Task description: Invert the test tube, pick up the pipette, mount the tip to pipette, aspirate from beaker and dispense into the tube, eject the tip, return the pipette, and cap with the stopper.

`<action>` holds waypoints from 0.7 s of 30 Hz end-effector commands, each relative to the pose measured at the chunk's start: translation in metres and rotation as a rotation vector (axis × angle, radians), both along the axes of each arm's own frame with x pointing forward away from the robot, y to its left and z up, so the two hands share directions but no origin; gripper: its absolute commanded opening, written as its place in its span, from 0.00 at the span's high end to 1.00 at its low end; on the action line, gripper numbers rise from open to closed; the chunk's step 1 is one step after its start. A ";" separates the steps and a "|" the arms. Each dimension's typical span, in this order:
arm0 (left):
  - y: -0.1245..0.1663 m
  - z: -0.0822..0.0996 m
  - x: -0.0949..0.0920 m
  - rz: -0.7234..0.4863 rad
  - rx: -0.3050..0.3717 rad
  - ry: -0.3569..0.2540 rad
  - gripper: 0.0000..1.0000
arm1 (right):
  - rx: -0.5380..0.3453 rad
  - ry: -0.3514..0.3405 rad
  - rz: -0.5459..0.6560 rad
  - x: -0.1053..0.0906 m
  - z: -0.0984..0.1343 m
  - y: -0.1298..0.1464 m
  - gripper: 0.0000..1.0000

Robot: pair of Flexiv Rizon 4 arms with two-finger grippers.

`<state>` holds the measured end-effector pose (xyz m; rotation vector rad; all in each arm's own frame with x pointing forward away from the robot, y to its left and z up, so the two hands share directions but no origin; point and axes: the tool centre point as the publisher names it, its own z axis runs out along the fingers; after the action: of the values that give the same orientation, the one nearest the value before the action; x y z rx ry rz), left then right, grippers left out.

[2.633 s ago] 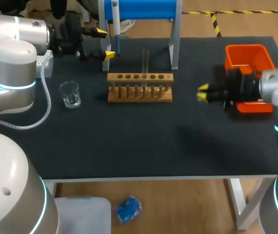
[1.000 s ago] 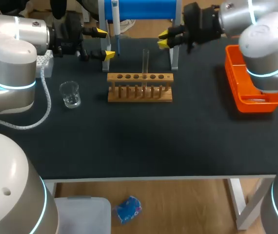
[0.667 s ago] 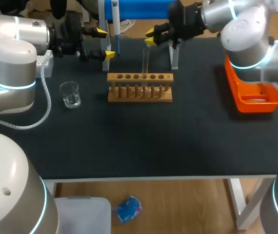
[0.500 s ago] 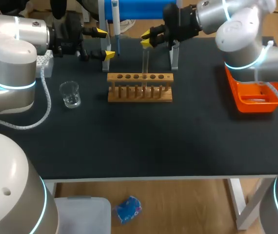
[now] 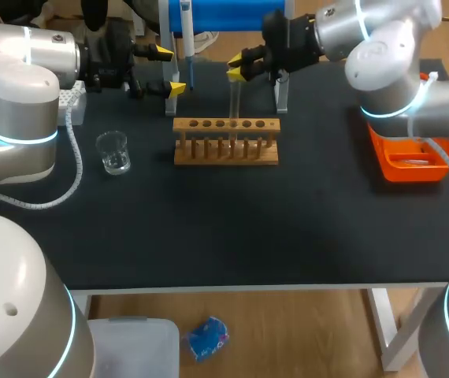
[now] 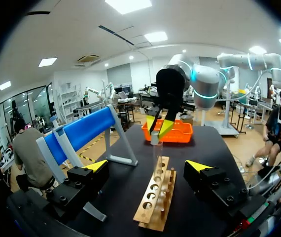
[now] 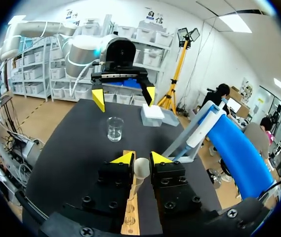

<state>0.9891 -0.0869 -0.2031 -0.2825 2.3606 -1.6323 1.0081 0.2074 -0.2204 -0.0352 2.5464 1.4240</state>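
A clear test tube (image 5: pixel 234 102) stands upright in the wooden rack (image 5: pixel 226 151) at mid table. My right gripper (image 5: pixel 238 69) comes in from the right and sits level at the tube's top. In the right wrist view a whitish stopper is held between the fingers of that gripper (image 7: pixel 141 159), which lie close on both sides. My left gripper (image 5: pixel 168 71) stands wide open and holds nothing, just left of the pipette (image 5: pixel 187 35) hanging on the blue stand (image 5: pixel 224 16). The glass beaker (image 5: pixel 114 152) stands left of the rack.
A white tip box (image 5: pixel 68 98) sits at the back left under my left arm. An orange bin (image 5: pixel 404 157) stands at the right edge. The stand's grey legs (image 5: pixel 281 87) rise just behind the rack.
My right arm has swung from beside the orange bin to the back and then left, and its gripper now sits at the tube's top. The left arm has not moved.
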 end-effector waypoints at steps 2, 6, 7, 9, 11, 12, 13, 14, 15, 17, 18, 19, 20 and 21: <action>0.000 0.000 0.000 -0.002 0.001 0.001 0.00 | 0.009 -0.008 -0.001 -0.001 -0.002 -0.002 1.00; 0.000 0.000 0.000 -0.002 0.001 0.001 0.00 | 0.012 -0.013 -0.004 0.000 -0.001 -0.003 1.00; 0.000 0.000 0.000 -0.002 0.001 0.001 0.00 | 0.011 -0.014 -0.004 0.000 -0.002 -0.003 1.00; 0.000 0.000 0.000 -0.002 0.001 0.001 0.00 | 0.012 -0.014 -0.006 0.000 -0.002 -0.004 1.00; 0.000 0.000 0.000 -0.002 0.001 0.001 0.00 | 0.014 -0.016 -0.010 0.001 -0.002 -0.005 1.00; 0.000 0.000 0.000 -0.002 0.001 0.001 0.00 | 0.016 -0.016 -0.011 0.001 -0.002 -0.005 1.00; 0.000 0.000 0.000 -0.002 0.001 0.001 0.00 | 0.016 -0.017 -0.011 0.001 -0.002 -0.006 1.00; 0.000 0.000 0.000 -0.002 0.001 0.001 0.00 | 0.015 -0.017 -0.011 0.001 -0.002 -0.006 1.00; 0.000 0.000 0.000 -0.002 0.001 0.001 0.00 | 0.015 -0.017 -0.012 0.001 -0.002 -0.006 1.00; 0.000 0.000 0.000 -0.002 0.001 0.001 0.00 | 0.013 -0.016 -0.013 0.002 -0.003 -0.006 1.00; 0.000 0.000 0.000 -0.002 0.001 0.001 0.00 | 0.012 -0.015 -0.013 0.002 -0.004 -0.007 1.00; 0.000 0.000 0.000 -0.002 0.001 0.001 0.00 | 0.008 -0.014 -0.012 0.002 -0.005 -0.007 1.00; 0.000 0.000 0.000 -0.002 0.001 0.001 0.00 | 0.003 -0.017 -0.012 0.002 -0.006 -0.007 1.00; 0.000 0.000 0.000 -0.002 0.001 0.001 0.00 | -0.003 -0.019 -0.011 0.001 -0.007 -0.007 1.00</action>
<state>0.9891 -0.0869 -0.2031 -0.2825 2.3607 -1.6323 1.0100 0.2012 -0.2226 -0.0336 2.5216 1.4203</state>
